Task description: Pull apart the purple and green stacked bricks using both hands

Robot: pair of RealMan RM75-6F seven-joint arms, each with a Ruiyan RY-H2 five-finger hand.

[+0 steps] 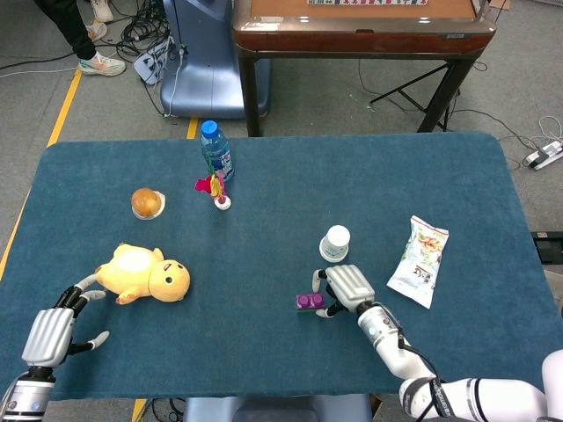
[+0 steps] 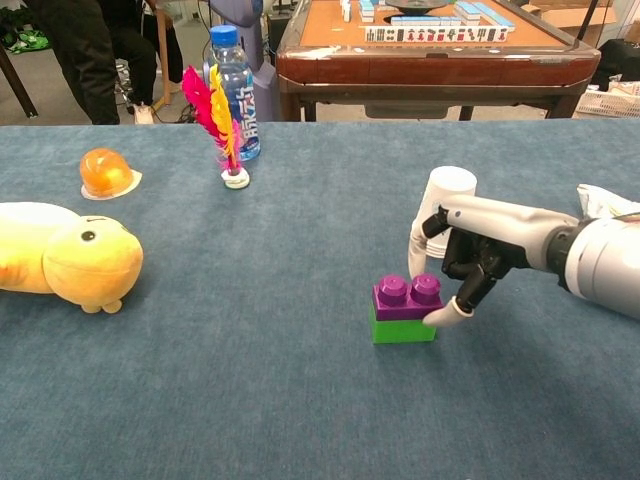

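The purple brick [image 2: 405, 297] sits stacked on the green brick [image 2: 400, 328], standing on the blue table cloth; in the head view the stack [image 1: 308, 302] lies right of centre near the front. My right hand [image 2: 470, 255] [image 1: 347, 288] is at the stack's right side. The thumb tip touches the purple brick's right edge, and a finger reaches down just behind the studs. The fingers are still apart and the stack rests on the table. My left hand [image 1: 53, 332] lies far off at the front left corner, fingers spread, holding nothing.
A white cup [image 2: 445, 195] stands just behind the right hand, and a snack bag [image 1: 420, 261] lies to its right. A yellow plush duck [image 1: 145, 272] lies beside the left hand. A water bottle [image 1: 215, 151], a feather shuttlecock [image 1: 216, 189] and an orange ball [image 1: 147, 203] are at the back left.
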